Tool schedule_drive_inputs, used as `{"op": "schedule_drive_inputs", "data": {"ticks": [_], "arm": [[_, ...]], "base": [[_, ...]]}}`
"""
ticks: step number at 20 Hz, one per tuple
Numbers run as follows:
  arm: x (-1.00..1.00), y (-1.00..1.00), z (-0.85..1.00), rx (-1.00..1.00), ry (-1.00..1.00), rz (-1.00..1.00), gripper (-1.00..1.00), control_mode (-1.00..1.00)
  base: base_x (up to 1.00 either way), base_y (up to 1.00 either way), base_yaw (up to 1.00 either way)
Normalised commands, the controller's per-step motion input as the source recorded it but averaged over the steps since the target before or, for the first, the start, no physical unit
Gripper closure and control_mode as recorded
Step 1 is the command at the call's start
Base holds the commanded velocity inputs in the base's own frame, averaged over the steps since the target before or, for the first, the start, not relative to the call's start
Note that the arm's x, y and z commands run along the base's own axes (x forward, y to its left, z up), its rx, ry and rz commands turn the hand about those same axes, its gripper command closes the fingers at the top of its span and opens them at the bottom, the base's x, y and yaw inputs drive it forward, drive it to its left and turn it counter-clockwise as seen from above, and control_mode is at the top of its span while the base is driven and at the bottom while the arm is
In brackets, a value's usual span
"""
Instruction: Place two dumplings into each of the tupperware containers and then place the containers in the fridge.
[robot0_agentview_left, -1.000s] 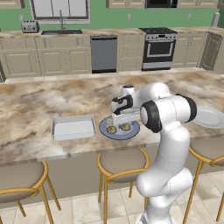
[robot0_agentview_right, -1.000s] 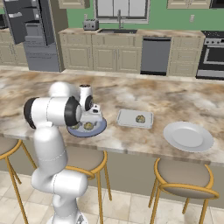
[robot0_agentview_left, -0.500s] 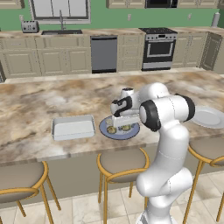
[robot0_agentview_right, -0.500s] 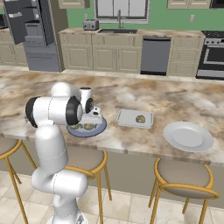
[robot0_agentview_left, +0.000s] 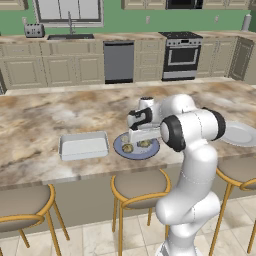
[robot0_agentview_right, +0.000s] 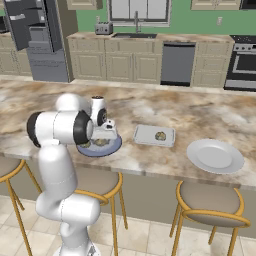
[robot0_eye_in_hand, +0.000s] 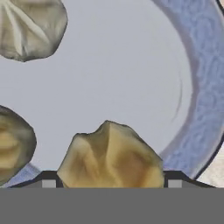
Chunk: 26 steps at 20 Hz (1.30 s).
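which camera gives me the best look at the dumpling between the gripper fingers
The hand view: the dumpling fills the foreground between the gripper tips. Both base views show the plate with small lumps, the arm covering part.

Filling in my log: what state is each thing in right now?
Gripper: fingers shut on a dumpling from the blue plate, lifting it.
Near container: empty.
Far container: one dumpling inside.
Fridge: door open.
White plate: empty.

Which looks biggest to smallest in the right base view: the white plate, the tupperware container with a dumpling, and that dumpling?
1. White plate
2. Tupperware container, slightly smaller, though it sits farther from the camera
3. Dumpling, much the smallest
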Motion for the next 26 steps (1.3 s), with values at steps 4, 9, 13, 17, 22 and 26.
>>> {"op": "schedule_drive_inputs", "data": {"ticks": [4,9,13,17,22,26], "arm": [[-0.06,-0.42,0.70,0.00,-0.02,0.00,1.00,-1.00],[-0.04,-0.93,0.48,0.00,0.00,-0.02,1.00,-1.00],[0.11,-0.97,0.31,0.01,0.00,-0.02,1.00,-1.00],[0.60,-0.76,0.04,0.10,0.00,0.00,1.00,-1.00],[0.74,-0.60,0.00,0.11,0.00,0.00,1.00,-1.00],[0.62,-0.11,-0.03,0.05,0.00,0.00,1.00,-1.00]], "base": [[0.00,0.00,0.00],[0.00,0.00,0.00],[0.00,0.00,0.00],[0.00,0.00,0.00],[0.00,0.00,0.00],[0.00,0.00,0.00]]}}
